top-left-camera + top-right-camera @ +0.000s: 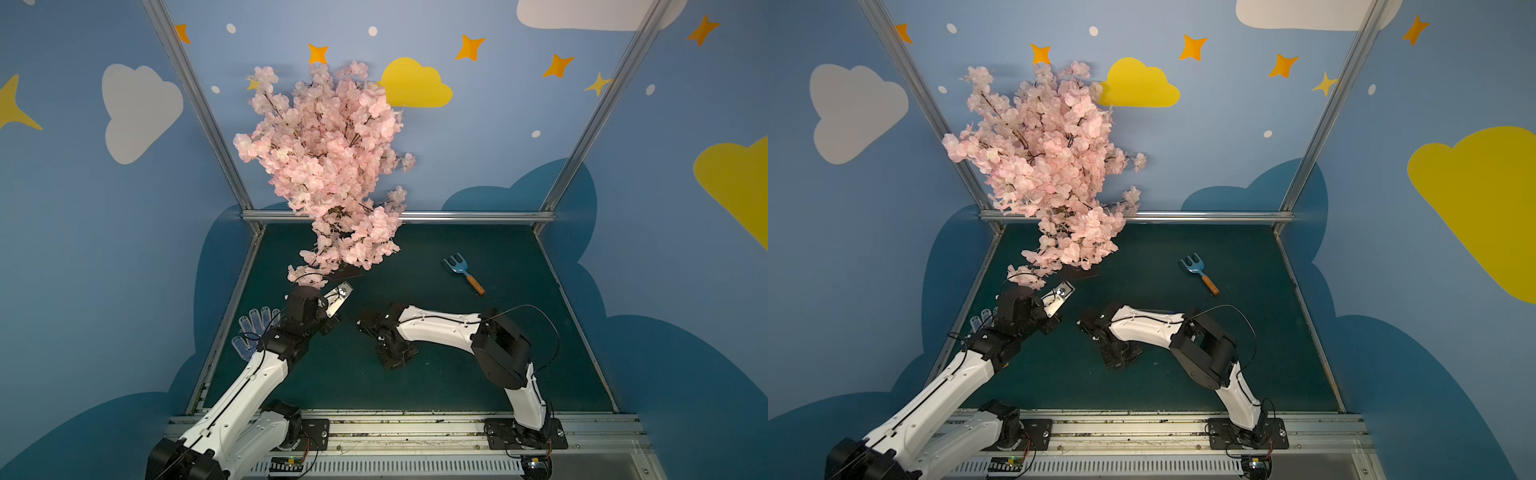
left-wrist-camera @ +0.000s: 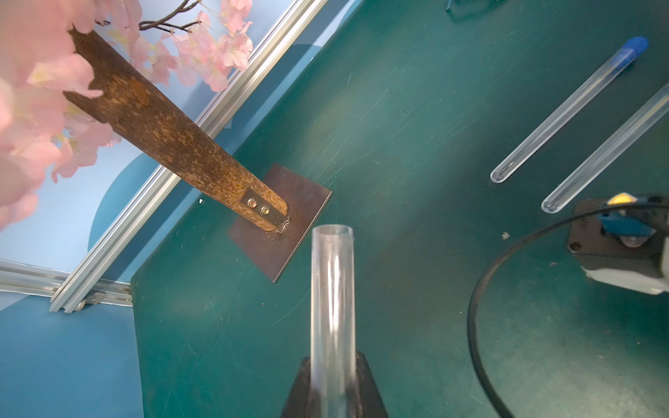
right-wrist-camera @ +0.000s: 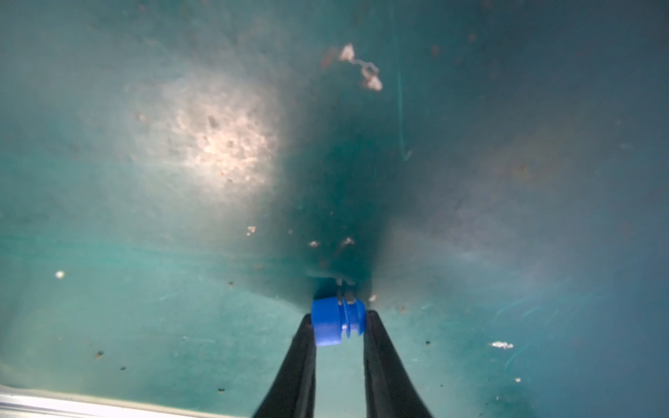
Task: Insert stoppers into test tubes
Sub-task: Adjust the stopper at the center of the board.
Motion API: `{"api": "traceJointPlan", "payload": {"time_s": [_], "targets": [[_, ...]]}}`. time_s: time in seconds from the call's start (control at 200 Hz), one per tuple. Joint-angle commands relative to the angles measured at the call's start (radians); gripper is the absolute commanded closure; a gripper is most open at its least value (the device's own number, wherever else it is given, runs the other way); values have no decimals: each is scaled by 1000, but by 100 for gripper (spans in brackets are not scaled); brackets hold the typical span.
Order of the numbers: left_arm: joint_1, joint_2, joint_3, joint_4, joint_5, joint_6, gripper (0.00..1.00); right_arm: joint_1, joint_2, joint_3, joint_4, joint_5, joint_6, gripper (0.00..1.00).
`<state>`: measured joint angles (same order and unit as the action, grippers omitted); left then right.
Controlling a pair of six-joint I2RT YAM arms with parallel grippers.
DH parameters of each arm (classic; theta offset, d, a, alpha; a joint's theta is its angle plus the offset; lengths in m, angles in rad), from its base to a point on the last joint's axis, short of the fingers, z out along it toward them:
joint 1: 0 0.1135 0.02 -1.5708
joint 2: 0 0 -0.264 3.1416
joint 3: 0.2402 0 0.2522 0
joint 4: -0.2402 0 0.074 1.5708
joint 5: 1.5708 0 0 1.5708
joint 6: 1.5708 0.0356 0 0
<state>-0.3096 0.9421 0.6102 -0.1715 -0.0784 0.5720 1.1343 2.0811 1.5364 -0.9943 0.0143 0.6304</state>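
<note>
I am clamping my left pincer [image 2: 333, 362] tight around the open tube [image 2: 332, 289], gripping it near its rounded end so that the bare mouth is pointing out over the green mat [image 2: 398, 108], close to the base plate [image 2: 289, 224] of the blossom tree [image 2: 43, 90]. I am pinching the loose stopper [image 3: 327, 325] in my right pincer [image 3: 338, 316]. Both fingers are touching its sides, and it is sitting low, just at the mat and well apart from the tube mouth. By my judgement I am roughly a third of the way through. The capped tube [image 2: 564, 108] is lying on the mat with its fitted stopper [image 2: 635, 45] in place, so that one is counting as done. The third tube [image 2: 608, 144] is lying just beside it, but its mouth is running out of the left wrist view, so I cannot tell whether it is plugged. I am not finding another loose stopper anywhere. What I am facing next is lining this stopper up with the open mouth and pressing it home. As for writing, I am seeing no brand or label. There are only faint scratch marks on the base plate, too dim to read, and the garden fork [image 1: 461, 270] is showing no lettering in a top view.
</note>
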Motion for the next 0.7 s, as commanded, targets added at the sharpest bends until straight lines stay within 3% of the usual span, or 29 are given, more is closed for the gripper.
{"api": "traceJointPlan", "payload": {"time_s": [0.0, 0.19, 0.461, 0.696], "targets": [[4, -11, -12, 9, 14, 4, 98, -15, -27, -29, 26, -34, -21, 83], [3, -8, -12, 9, 19, 4, 98, -49, -63, -87, 83, -106, -37, 84], [4, -6, -12, 10, 22, 7, 98, -146, -142, -235, 243, -313, -35, 83], [3, -3, -10, 12, 22, 9, 98, -183, -164, -256, 216, -297, -57, 79]]}}
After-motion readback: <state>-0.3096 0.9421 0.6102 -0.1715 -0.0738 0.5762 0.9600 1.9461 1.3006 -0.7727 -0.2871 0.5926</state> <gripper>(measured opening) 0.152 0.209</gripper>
